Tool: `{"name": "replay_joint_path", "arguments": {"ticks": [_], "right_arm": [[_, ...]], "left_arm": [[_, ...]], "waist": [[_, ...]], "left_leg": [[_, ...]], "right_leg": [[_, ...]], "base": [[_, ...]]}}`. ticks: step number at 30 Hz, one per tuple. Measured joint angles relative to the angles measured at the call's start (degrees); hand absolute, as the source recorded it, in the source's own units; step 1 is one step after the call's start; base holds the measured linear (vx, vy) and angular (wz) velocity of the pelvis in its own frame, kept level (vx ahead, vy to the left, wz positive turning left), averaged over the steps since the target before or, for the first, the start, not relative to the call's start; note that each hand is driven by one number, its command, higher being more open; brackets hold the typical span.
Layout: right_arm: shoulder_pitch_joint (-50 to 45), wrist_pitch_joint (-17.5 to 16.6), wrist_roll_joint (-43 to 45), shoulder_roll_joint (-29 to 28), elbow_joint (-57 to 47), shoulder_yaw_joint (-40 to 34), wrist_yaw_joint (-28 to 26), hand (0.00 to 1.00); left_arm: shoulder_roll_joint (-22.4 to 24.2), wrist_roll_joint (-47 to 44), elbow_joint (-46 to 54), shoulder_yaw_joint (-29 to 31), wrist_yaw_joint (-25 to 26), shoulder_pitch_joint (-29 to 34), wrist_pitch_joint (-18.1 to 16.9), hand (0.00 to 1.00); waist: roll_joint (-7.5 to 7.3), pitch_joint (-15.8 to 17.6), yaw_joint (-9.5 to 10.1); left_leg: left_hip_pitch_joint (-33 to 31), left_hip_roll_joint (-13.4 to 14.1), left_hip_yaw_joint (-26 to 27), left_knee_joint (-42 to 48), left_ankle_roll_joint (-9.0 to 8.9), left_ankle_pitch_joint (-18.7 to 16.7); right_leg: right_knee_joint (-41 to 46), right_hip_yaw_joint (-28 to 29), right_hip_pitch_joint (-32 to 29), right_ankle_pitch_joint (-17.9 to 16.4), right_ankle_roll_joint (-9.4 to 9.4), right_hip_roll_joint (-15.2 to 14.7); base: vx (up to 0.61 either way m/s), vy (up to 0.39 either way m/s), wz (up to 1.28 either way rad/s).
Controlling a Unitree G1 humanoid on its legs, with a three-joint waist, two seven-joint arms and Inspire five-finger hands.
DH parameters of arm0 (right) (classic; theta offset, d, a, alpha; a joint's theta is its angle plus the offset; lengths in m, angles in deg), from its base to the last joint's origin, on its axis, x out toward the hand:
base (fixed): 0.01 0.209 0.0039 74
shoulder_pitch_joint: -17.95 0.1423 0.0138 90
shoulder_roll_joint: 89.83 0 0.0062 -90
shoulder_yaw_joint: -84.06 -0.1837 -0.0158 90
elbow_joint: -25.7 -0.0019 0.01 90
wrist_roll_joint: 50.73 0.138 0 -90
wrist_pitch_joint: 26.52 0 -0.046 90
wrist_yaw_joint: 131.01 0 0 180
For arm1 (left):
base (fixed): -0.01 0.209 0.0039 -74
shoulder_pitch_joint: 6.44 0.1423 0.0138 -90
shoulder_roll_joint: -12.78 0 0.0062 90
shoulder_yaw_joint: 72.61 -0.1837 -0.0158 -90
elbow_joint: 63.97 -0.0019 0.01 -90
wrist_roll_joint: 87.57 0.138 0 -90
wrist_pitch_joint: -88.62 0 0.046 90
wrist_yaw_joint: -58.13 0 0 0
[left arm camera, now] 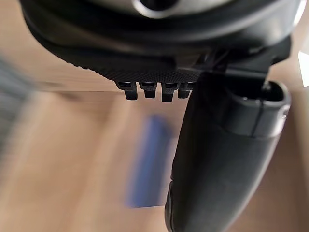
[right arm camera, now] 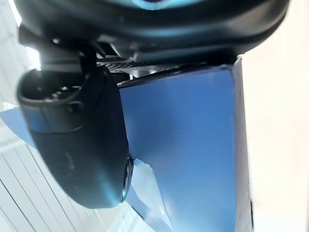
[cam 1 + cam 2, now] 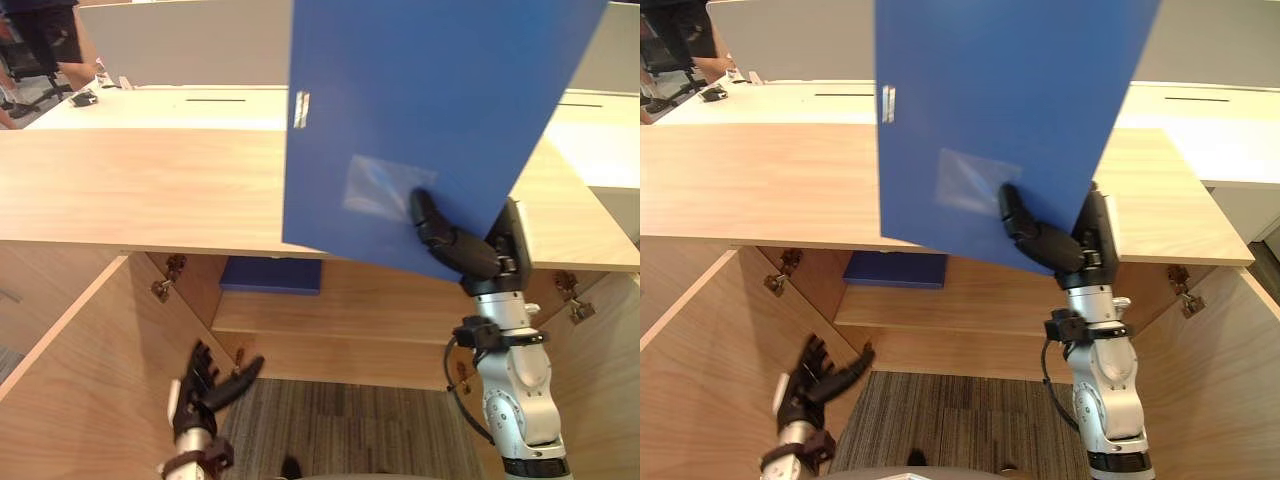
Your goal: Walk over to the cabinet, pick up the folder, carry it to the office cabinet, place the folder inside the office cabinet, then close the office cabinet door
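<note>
The left robot hand (image 3: 203, 388) hung low beside the open door (image 3: 70, 400) of the cabinet (image 3: 130, 180), fingers loosely spread and holding nothing. A dark blue item (image 3: 272, 275) lay on the shelf (image 3: 350, 315) inside. The right robot hand (image 3: 455, 245) pinched the folder (image 3: 420, 110), thumb on its face, holding it upright above the cabinet's top.

I see a plain mid-blue folder (image 3: 420, 100) pinched in my black right hand (image 3: 455, 245), with a paler glossy patch beside the thumb. Below that hand are the light wood-grain cabinet (image 3: 130, 190), a navy item (image 3: 272, 275) and grey-brown streaked carpet (image 3: 340, 425).
</note>
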Motion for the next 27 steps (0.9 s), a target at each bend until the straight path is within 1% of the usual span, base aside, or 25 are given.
{"name": "replay_joint_path", "arguments": {"ticks": [2,3,4,5,6,7,8,9,10,12,13,14,15,16,17,18,19,22,24,26,27], "right_arm": [[0.0,-0.1,-0.6,1.0,1.7,4.4,-0.5,0.00],[0.0,-0.1,-1.4,1.3,2.5,5.8,-0.7,0.00],[0.1,-0.1,-2.8,1.9,4.5,8.7,-1.0,0.00],[0.9,-0.3,-4.1,2.7,7.1,11.7,-1.4,0.00],[2.7,-0.3,-4.7,3.3,9.6,14.0,-1.7,0.00],[4.3,-0.3,-5.3,3.7,11.3,15.3,-2.0,0.00],[8.0,-0.1,-8.1,4.5,15.8,17.9,-2.1,0.00],[9.3,0.0,-8.6,4.9,17.6,18.5,-2.4,0.00],[11.8,0.1,-10.7,5.6,20.8,20.2,-2.6,0.00],[15.3,0.8,-16.1,6.6,24.1,22.9,-2.5,0.00],[16.3,1.2,-17.4,6.7,24.9,23.4,-2.4,0.00],[17.8,1.8,-18.8,6.5,26.8,23.6,-2.1,0.00],[18.3,2.1,-19.1,6.5,27.4,23.5,-1.6,0.00],[19.0,2.4,-19.2,6.4,28.4,23.1,-0.8,0.00],[20.4,3.3,-19.1,5.5,30.7,20.2,1.0,0.00],[26.6,4.5,-1.6,-2.5,32.8,8.3,10.2,0.00],[27.3,3.2,0.8,-3.7,30.7,7.4,11.4,0.00],[28.8,2.2,3.7,-4.9,30.4,6.4,11.6,0.00],[30.4,2.1,5.1,-5.5,30.7,4.8,11.9,0.00],[38.2,2.1,9.3,-5.5,31.8,0.7,14.1,0.00],[44.1,2.0,14.5,-5.8,32.2,-3.0,17.7,0.00]], "left_arm": [[-1.1,2.7,-7.9,-0.1,0.1,-0.8,0.3,1.00],[-1.6,3.5,-10.1,-0.1,0.1,-1.2,0.3,1.00],[-3.3,3.8,-13.3,0.0,0.2,-2.1,0.2,1.00],[-5.1,4.7,-16.9,0.0,0.8,-3.8,0.2,1.00],[-6.3,5.0,-19.5,-0.1,1.3,-6.2,0.2,1.00],[-6.9,5.1,-20.8,-0.1,1.7,-7.8,0.3,1.00],[-7.7,5.6,-22.9,-0.2,2.4,-11.4,0.3,1.00],[-7.8,5.6,-23.6,-0.5,2.6,-12.9,0.2,1.00],[-7.8,5.1,-24.1,-0.9,2.8,-15.3,0.1,1.00],[-7.8,4.8,-24.0,-1.6,2.9,-18.6,-0.5,1.00],[-7.8,4.8,-24.0,-1.9,2.9,-19.4,-0.6,1.00],[-7.7,4.8,-23.7,-2.4,3.1,-21.4,-1.1,1.00],[-7.7,4.8,-23.4,-2.8,3.3,-22.2,-1.2,1.00],[-7.9,4.8,-23.2,-3.5,3.5,-23.4,-1.3,1.00],[-7.6,4.6,-21.6,-3.7,4.0,-25.6,-1.5,1.00],[-5.6,3.7,-14.4,-3.4,5.2,-29.4,-1.5,1.00],[-3.5,3.3,-12.0,-3.7,5.1,-29.4,-1.4,1.00],[-3.0,3.2,-10.2,-3.5,5.2,-29.4,-1.3,1.00],[-3.2,3.2,-9.1,-3.4,5.2,-29.3,-1.0,1.00],[-2.3,2.4,-4.1,-3.5,6.4,-29.2,-0.7,1.00],[-1.2,1.4,-1.3,-3.5,7.7,-29.7,-0.6,1.00]], "waist": [[-0.16,0.0,-0.04],[-0.25,0.1,-0.03],[-0.38,0.2,0.09],[-0.30,1.6,0.17],[-0.69,3.7,0.18],[-0.79,5.1,0.22],[-0.48,8.5,0.42],[-0.26,10.1,0.46],[0.26,12.9,0.60],[1.01,15.8,0.74],[1.18,16.6,0.75],[1.67,18.2,0.74],[1.98,18.8,0.73],[2.41,20.0,0.71],[3.38,22.0,0.72],[4.15,23.4,2.60],[4.15,23.4,3.26],[4.14,23.4,4.00],[4.14,23.4,4.22],[4.14,23.4,5.07],[4.20,23.4,5.45]], "left_leg": [[-0.4,0.2,0.5,0.0,-0.03,0.0],[-0.6,0.3,0.8,0.1,-0.05,0.0],[-1.2,0.6,1.2,0.3,-0.10,0.0],[-2.8,0.9,1.6,1.8,-0.41,-0.4],[-5.2,1.5,1.8,5.4,-0.47,-1.7],[-7.6,1.9,2.0,8.5,-0.49,-2.9],[-14.1,3.2,2.3,16.5,-0.50,-5.7],[-16.1,3.8,2.3,19.3,-0.34,-6.6],[-19.5,4.8,2.2,24.2,-0.18,-8.2],[-25.0,5.8,2.4,30.8,-0.71,-11.3],[-26.4,6.0,2.4,32.4,-0.74,-11.9],[-30.1,6.5,2.4,35.9,-0.57,-12.9],[-31.8,6.7,2.3,37.1,-0.49,-13.2],[-33.7,7.0,2.2,38.8,-0.46,-13.5],[-38.7,7.6,2.0,43.0,-0.06,-14.5],[-51.8,9.0,0.5,52.8,0.50,-16.8],[-51.8,9.7,0.6,53.8,0.80,-17.1],[-53.3,9.8,0.3,54.3,0.01,-17.7],[-54.9,9.7,-0.1,54.9,-0.03,-17.7],[-59.6,9.8,-0.3,56.8,0.61,-17.2],[-62.6,9.8,-0.8,57.9,0.72,-17.1]], "right_leg": [[0.0,0.5,-0.7,0.1,-0.13,0.1],[0.0,0.9,-1.0,0.2,-0.21,0.2],[0.4,1.4,-2.0,0.3,-0.38,0.3],[1.8,1.8,-3.8,0.1,-0.68,0.3],[4.1,2.3,-5.9,-0.3,-1.11,0.4],[5.9,2.7,-7.7,-0.6,-1.34,0.7],[10.4,3.2,-12.9,-1.6,-1.48,1.1],[12.3,3.3,-14.5,-2.0,-1.58,1.3],[16.6,3.6,-17.9,-3.4,-1.55,1.5],[23.8,4.4,-24.0,-6.2,-1.58,1.6],[25.7,4.8,-25.6,-6.8,-1.58,1.6],[29.4,5.3,-29.7,-8.3,-1.89,1.6],[30.7,5.4,-31.4,-8.6,-1.95,1.6],[32.4,5.6,-33.5,-8.9,-1.85,1.5],[37.0,5.9,-38.7,-9.5,-1.39,1.1],[48.1,5.5,-51.8,-13.2,-1.92,0.7],[48.8,5.0,-51.6,-13.7,-2.14,0.8],[49.9,4.9,-53.1,-14.5,-2.48,0.7],[51.1,4.5,-54.7,-14.9,-2.62,0.5],[53.5,4.6,-59.6,-15.1,-2.64,0.2],[54.5,4.3,-62.4,-15.1,-2.64,0.2]], "base": [[0.00,0.001,-0.13],[0.00,0.007,-0.19],[-0.03,0.009,-0.21],[-0.06,0.001,-0.21],[-0.09,-0.018,-0.17],[-0.16,-0.048,-0.23],[-0.18,-0.048,-0.19],[-0.25,-0.029,-0.17],[-0.25,0.015,-0.07],[-0.25,0.033,-0.10],[-0.20,0.027,-0.15],[-0.14,0.017,-0.13],[-0.19,0.027,-0.10],[-0.17,0.041,-0.04],[-0.31,-0.019,0.14],[-0.25,-0.046,0.11],[-0.15,-0.082,0.13],[0.00,-0.050,0.04],[0.00,-0.049,0.11],[-0.04,-0.054,0.09],[-0.05,-0.041,0.07]]}}
